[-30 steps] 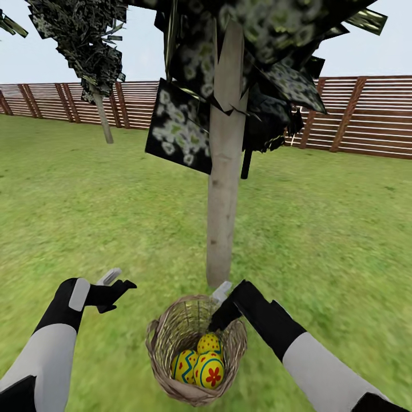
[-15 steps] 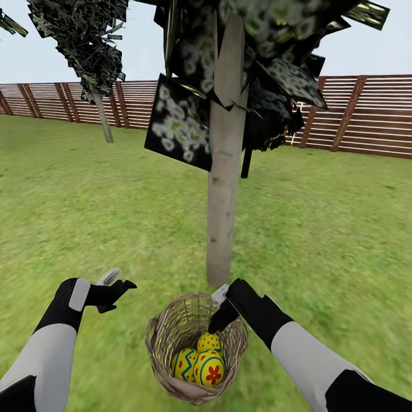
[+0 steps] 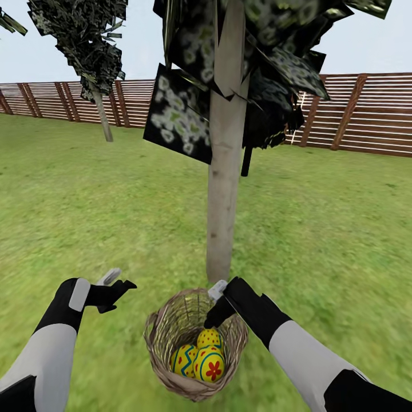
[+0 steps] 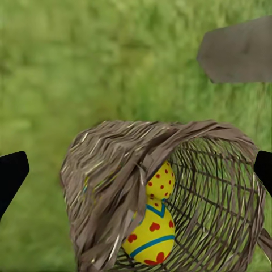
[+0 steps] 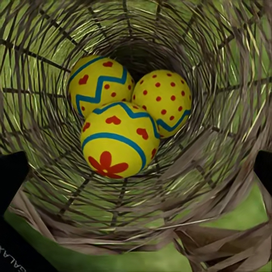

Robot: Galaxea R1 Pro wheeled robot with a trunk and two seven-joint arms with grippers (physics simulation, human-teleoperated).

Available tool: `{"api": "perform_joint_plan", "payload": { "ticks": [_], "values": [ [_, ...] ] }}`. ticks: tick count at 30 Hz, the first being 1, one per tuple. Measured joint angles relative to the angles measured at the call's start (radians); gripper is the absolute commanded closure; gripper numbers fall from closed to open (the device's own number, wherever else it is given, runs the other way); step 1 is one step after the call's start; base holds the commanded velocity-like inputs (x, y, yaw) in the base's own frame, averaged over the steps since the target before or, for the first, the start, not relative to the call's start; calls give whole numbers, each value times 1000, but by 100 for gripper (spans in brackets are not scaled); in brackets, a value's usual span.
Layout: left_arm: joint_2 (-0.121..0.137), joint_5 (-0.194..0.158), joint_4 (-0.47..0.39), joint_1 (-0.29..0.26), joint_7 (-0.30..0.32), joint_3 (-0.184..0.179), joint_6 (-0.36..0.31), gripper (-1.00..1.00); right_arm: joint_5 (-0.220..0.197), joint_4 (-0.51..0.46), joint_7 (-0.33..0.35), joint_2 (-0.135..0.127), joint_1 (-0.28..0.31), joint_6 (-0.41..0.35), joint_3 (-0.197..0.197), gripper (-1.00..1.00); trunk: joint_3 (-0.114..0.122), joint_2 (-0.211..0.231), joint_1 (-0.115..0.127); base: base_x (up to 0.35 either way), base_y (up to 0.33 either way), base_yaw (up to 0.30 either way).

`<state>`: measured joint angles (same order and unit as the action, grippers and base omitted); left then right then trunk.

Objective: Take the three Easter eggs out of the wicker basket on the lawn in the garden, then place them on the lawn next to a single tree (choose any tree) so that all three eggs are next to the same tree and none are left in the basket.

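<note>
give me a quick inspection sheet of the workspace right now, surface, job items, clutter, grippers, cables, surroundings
surface: mottled green lawn, flat.
job's things: small brown open-weave wicker basket stands on the grass just in front of the pale grey-beige tree trunk; all three yellow Easter eggs lie inside, one with a red flower mark nearest the rim, one zigzag-banded, one mostly red-dotted.
clutter: nothing seen.
grippers: right gripper poised at the basket's far rim, fingers apart, holding nothing; left gripper hovers over grass beside the basket, open, empty.
cables: nothing seen.
surroundings: brown horizontal-slat wooden fence, a second tree farther off, pale sky.
</note>
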<state>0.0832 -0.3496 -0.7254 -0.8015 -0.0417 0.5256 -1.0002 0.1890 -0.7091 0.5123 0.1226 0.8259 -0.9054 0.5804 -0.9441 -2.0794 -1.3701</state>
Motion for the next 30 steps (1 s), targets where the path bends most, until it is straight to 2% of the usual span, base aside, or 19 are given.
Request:
{"api": "perform_joint_plan", "payload": {
  "ticks": [6, 14, 24, 30],
  "values": [
    [0, 0, 0, 0, 0, 1, 0, -100, 3, 3, -15, 0, 0, 2, 0, -100, -19, -42, -23, 0, 0, 0],
    [1, 0, 0, 0, 0, 1, 0, -100, 8, 0, -75, 1, -1, 1, 1, -100, -44, -98, -54, 0, 0, 0],
    [1, 0, 0, 0, 0, 3, 1, -100, 9, 5, -77, 2, -1, -1, 3, -100, -75, -168, -92, 0, 0, 0],
    [1, 0, 0, 0, 0, 3, 2, -100, 4, 12, -76, 13, -1, -2, 4, -100, -94, -210, -115, 0, 0, 0]
  ]
}}
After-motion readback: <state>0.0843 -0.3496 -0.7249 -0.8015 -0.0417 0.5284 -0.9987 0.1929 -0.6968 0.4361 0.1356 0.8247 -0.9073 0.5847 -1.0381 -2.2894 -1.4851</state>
